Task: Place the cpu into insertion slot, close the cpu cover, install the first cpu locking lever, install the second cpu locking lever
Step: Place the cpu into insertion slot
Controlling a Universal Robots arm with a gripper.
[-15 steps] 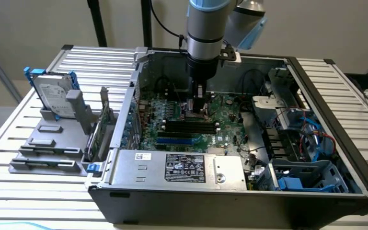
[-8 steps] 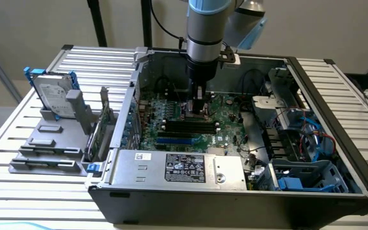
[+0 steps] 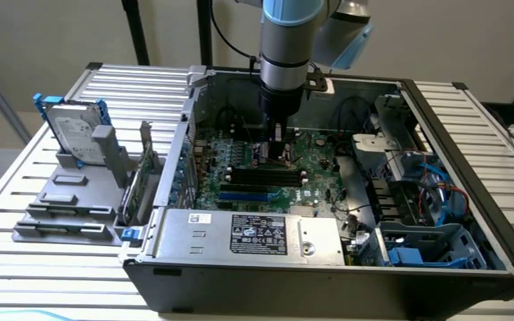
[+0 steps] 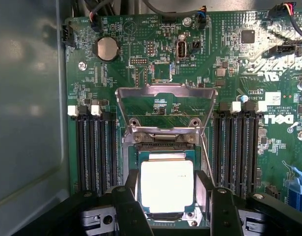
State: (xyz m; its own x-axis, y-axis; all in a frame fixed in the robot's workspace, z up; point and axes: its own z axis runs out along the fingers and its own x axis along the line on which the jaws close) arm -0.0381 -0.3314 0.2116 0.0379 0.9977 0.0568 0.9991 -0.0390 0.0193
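Pincer: gripper (image 4: 168, 199) closed on the cpu (image 4: 166, 184); a finger (image 4: 127, 209) sits against each of two opposite edges; jaws stand wide because the chip is wide

Cpu: pale square chip, flat, face up, held squarely between the jaws and straight under the wrist; no offset to either side

Cpu vs slot: chip lies within the frame of the slot (image 4: 163, 147), edges parallel to it; looks low in the socket; whether fully seated, cannot tell

Grip axis: the jaws close across the line that runs between the two banks of memory slots (image 4: 94, 147); gripped edges face those banks; the other two edges are free

Cover: cover (image 4: 165, 90) tilted up, hinged at one free edge of the slot; clear of the chip and apart from the fingers; not closed

Lever: thin wire lever (image 4: 205, 157) runs beside the slot, unlatched by the look of it

Board: green board (image 4: 141, 59) around the slot

Arm: in the exterior view the gripper (image 3: 278, 150) points straight down inside the case (image 3: 328, 287), over the board's middle, behind the grey supply box (image 3: 257, 234)
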